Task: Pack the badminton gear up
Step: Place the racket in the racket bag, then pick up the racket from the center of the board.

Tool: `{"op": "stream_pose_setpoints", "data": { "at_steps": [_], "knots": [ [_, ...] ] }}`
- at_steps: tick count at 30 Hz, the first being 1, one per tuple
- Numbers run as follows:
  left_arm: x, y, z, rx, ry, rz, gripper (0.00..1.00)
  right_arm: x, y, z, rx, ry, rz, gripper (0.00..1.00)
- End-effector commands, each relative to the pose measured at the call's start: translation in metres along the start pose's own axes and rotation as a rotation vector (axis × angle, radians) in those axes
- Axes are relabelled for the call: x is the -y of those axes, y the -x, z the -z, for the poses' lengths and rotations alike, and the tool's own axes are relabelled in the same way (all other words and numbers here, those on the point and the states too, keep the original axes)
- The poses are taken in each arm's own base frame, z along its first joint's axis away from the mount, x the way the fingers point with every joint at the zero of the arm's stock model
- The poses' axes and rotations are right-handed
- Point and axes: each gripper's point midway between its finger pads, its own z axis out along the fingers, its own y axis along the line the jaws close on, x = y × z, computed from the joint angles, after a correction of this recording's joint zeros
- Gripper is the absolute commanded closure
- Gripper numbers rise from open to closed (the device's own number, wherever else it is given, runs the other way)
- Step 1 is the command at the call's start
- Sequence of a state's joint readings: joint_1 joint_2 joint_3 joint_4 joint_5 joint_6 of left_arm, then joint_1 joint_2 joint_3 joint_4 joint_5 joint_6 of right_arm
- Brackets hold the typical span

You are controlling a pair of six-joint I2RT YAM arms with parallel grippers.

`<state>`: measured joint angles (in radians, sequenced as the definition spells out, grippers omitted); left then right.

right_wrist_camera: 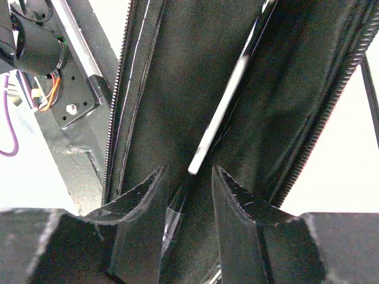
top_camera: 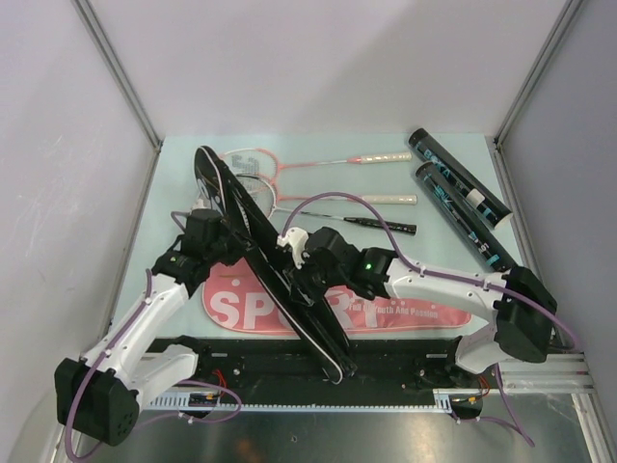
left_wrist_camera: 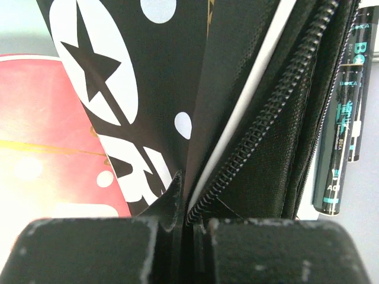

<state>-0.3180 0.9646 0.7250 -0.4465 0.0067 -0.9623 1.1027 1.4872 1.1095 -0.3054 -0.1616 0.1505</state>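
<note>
A black racket bag with white stars and dots stands tilted on its edge across a flat pink "SPORT" cover. My left gripper is shut on the bag's zipper edge. My right gripper sits inside the bag's opening, jaws apart around a thin white-edged inner fold. Two pink-and-white rackets and a black-handled one lie at the back. Two dark tubes with teal print lie at the back right, and both show in the left wrist view. No shuttlecocks show.
Grey walls with metal posts close in the pale table on three sides. A black base rail with wiring runs along the near edge, and the bag's lower end rests on it. Purple cables trail from both arms.
</note>
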Motion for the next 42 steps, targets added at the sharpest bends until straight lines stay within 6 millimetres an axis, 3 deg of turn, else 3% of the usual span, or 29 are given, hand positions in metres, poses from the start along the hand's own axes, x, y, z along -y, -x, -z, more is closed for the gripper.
{"op": "stream_pose_setpoints", "data": {
  "at_steps": [1, 5, 6, 7, 8, 10, 12, 14, 16, 18, 20, 22, 23, 24, 25, 27, 29, 30, 31, 34, 35, 36, 37, 39, 41, 42],
  "knots": [
    [0.012, 0.007, 0.006, 0.033, -0.057, 0.045, 1.00, -0.006, -0.008, -0.013, -0.026, 0.002, -0.023, 0.57],
    [0.015, 0.007, 0.010, 0.044, -0.069, 0.052, 1.00, -0.008, -0.025, -0.032, -0.056, 0.019, -0.041, 0.57],
    [0.015, 0.006, 0.012, 0.046, -0.075, 0.058, 1.00, -0.001, -0.027, -0.039, -0.058, -0.010, -0.031, 0.61],
    [0.014, 0.010, 0.013, 0.070, -0.068, 0.061, 1.00, 0.002, -0.019, -0.040, -0.022, -0.038, -0.014, 0.87],
    [0.013, 0.009, 0.013, 0.073, -0.063, 0.061, 1.00, 0.008, -0.010, -0.039, 0.018, -0.083, 0.005, 1.00],
    [0.008, 0.002, 0.011, 0.050, -0.042, 0.085, 1.00, 0.022, 0.017, -0.034, 0.110, -0.189, 0.027, 1.00],
    [0.003, -0.008, 0.008, 0.010, -0.029, 0.120, 1.00, 0.033, 0.030, -0.038, 0.152, -0.262, -0.032, 1.00],
    [0.005, -0.017, 0.009, -0.030, -0.042, 0.136, 1.00, 0.044, 0.015, -0.062, 0.155, -0.331, -0.132, 1.00],
    [0.008, -0.015, 0.012, -0.022, -0.059, 0.135, 1.00, 0.042, 0.005, -0.073, 0.164, -0.349, -0.146, 1.00],
    [0.013, -0.013, 0.017, -0.018, -0.082, 0.104, 1.00, 0.030, 0.019, -0.065, 0.245, -0.341, -0.103, 1.00],
    [0.016, -0.015, 0.022, -0.025, -0.107, 0.119, 1.00, 0.032, 0.032, -0.063, 0.285, -0.325, -0.136, 1.00],
    [0.014, -0.017, 0.023, -0.027, -0.109, 0.137, 1.00, 0.034, 0.030, -0.075, 0.271, -0.275, -0.156, 1.00],
    [0.012, -0.012, 0.024, 0.004, -0.103, 0.125, 1.00, 0.035, 0.016, -0.088, 0.223, -0.266, -0.143, 1.00],
    [0.015, -0.005, 0.026, 0.029, -0.110, 0.110, 1.00, 0.029, 0.009, -0.090, 0.184, -0.221, -0.128, 0.85],
    [0.014, -0.002, 0.028, 0.046, -0.107, 0.097, 1.00, 0.030, 0.003, -0.082, 0.149, -0.223, -0.117, 0.54],
    [0.007, 0.011, 0.031, 0.125, -0.075, 0.083, 1.00, 0.005, 0.038, -0.038, 0.224, -0.116, -0.018, 0.34],
    [-0.001, 0.016, 0.031, 0.157, -0.039, 0.110, 1.00, -0.006, 0.070, 0.007, 0.286, 0.013, -0.021, 0.28],
    [-0.011, 0.019, 0.027, 0.184, 0.007, 0.123, 1.00, -0.030, 0.092, 0.048, 0.350, 0.187, -0.034, 0.26],
    [-0.015, 0.019, 0.024, 0.186, 0.029, 0.129, 1.00, -0.014, 0.106, 0.068, 0.399, 0.197, -0.049, 0.26],
    [-0.022, 0.022, 0.015, 0.188, 0.092, 0.113, 1.00, -0.020, 0.125, 0.121, 0.483, 0.327, -0.032, 0.21],
    [-0.024, 0.022, 0.012, 0.184, 0.105, 0.112, 1.00, 0.002, 0.137, 0.136, 0.535, 0.309, -0.052, 0.21],
    [-0.022, 0.023, 0.011, 0.182, 0.107, 0.107, 1.00, 0.005, 0.142, 0.144, 0.563, 0.316, -0.035, 0.21],
    [-0.023, 0.021, 0.009, 0.172, 0.120, 0.102, 1.00, 0.024, 0.145, 0.142, 0.584, 0.240, 0.002, 0.21],
    [-0.022, 0.021, 0.010, 0.167, 0.116, 0.084, 1.00, 0.080, 0.150, 0.132, 0.615, -0.004, 0.006, 0.19],
    [-0.020, 0.021, 0.015, 0.172, 0.097, 0.072, 1.00, 0.129, 0.144, 0.106, 0.571, -0.198, 0.086, 0.19],
    [-0.021, 0.021, 0.017, 0.177, 0.092, 0.067, 1.00, 0.155, 0.144, 0.104, 0.563, -0.251, 0.084, 0.20]
  ]
}}
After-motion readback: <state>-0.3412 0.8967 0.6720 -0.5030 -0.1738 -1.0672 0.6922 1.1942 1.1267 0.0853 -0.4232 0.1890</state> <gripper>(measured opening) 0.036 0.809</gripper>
